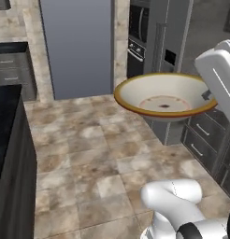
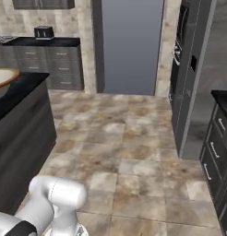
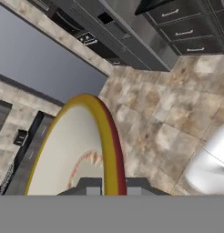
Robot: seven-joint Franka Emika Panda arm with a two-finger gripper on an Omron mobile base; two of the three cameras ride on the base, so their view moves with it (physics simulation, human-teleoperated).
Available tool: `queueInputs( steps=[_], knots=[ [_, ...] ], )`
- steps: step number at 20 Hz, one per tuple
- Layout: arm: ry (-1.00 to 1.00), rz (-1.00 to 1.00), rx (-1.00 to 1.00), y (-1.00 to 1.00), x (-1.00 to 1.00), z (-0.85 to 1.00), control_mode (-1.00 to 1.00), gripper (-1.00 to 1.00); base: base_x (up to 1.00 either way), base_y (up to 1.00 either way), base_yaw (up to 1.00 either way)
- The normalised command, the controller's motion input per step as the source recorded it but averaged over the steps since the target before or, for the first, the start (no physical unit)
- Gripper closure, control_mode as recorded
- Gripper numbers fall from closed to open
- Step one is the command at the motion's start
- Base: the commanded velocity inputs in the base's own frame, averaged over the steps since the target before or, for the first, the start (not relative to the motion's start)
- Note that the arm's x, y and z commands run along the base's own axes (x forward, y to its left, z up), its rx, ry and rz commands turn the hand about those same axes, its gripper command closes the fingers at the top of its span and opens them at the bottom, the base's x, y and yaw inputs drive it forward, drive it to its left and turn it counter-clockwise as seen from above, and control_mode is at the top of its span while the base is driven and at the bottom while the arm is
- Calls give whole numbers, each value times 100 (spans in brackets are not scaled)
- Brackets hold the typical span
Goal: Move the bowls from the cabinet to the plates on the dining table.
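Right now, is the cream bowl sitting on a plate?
No, the cream bowl hangs in the air above the tiled floor, clamped at its rim by the gripper.

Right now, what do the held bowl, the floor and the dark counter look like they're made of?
The cream bowl looks like glazed ceramic: smooth sheen, painted orange-tan rim, ringed centre. The floor looks like matte stone tile, mottled beige-brown with grid joints. The counter seems to be polished black stone, though its veining is too faint to confirm.
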Motion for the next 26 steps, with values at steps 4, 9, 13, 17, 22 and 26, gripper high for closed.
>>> queueInputs(
  steps=[4,9,13,17,22,26],
  knots=[
    [0,0,0,0,0,0,100,100,100,-49,5],
    [0,0,0,0,0,0,100,100,100,-13,6],
    [0,0,0,0,0,0,100,100,100,-4,4],
    [0,0,0,0,0,0,100,100,100,-2,0],
    [0,0,0,0,0,0,100,100,100,0,0],
    [0,0,0,0,0,0,100,100,100,0,0]
  ],
)
